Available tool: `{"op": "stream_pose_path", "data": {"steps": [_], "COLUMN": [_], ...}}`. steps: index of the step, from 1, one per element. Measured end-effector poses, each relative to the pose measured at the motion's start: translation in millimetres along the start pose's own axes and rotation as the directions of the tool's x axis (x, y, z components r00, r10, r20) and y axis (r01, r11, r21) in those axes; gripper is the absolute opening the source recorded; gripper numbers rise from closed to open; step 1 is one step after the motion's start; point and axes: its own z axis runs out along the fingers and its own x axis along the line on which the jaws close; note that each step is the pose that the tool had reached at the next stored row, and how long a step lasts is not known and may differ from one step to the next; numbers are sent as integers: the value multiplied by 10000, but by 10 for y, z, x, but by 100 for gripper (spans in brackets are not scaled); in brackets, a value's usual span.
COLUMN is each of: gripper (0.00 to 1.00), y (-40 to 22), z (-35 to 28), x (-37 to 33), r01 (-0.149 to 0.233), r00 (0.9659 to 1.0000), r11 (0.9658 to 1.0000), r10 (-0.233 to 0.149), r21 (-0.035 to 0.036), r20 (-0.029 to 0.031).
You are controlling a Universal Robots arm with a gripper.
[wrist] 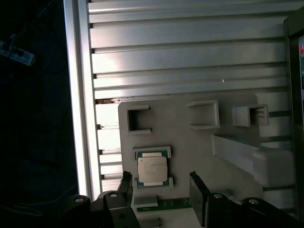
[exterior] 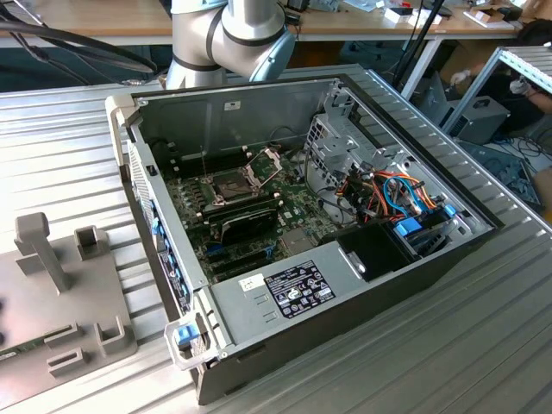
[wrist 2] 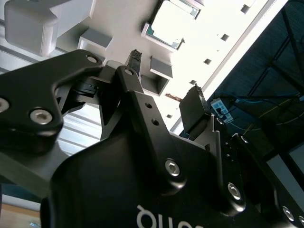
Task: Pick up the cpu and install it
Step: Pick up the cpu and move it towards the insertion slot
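The cpu (wrist: 152,170) is a small square chip with a silver-grey top. It lies flat in a shallow holder on the grey fixture plate (wrist: 190,142), and it is also seen as the chip (wrist 2: 173,23) in the second wrist view. My gripper (wrist: 161,191) hovers over the plate, open, its black fingers (wrist: 197,194) either side of a gap just short of the chip. Nothing is between them. In the second wrist view the gripper (wrist 2: 165,85) stands the same way. In the exterior view the motherboard's socket (exterior: 231,185) lies bare, its hinged frame (exterior: 263,159) raised.
The open computer case (exterior: 285,293) holds a drive cage (exterior: 345,147), coloured cables (exterior: 397,194) and a power supply (exterior: 293,289). The fixture plate (exterior: 60,293) carries upright grey blocks (wrist: 204,114). The ribbed metal table ends at an edge (wrist: 78,95) beside the plate.
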Motion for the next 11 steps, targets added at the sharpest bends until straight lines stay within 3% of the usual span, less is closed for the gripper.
{"op": "stream_pose_path", "data": {"steps": [6, 11], "gripper": [60, 60], "y": [0, -1], "z": [7, 72], "x": [-1, 1], "r01": [0, 0], "r00": [10000, 10000], "r11": [10000, 10000], "r10": [0, 0], "r21": [-2, 0], "r20": [3, 0]}}
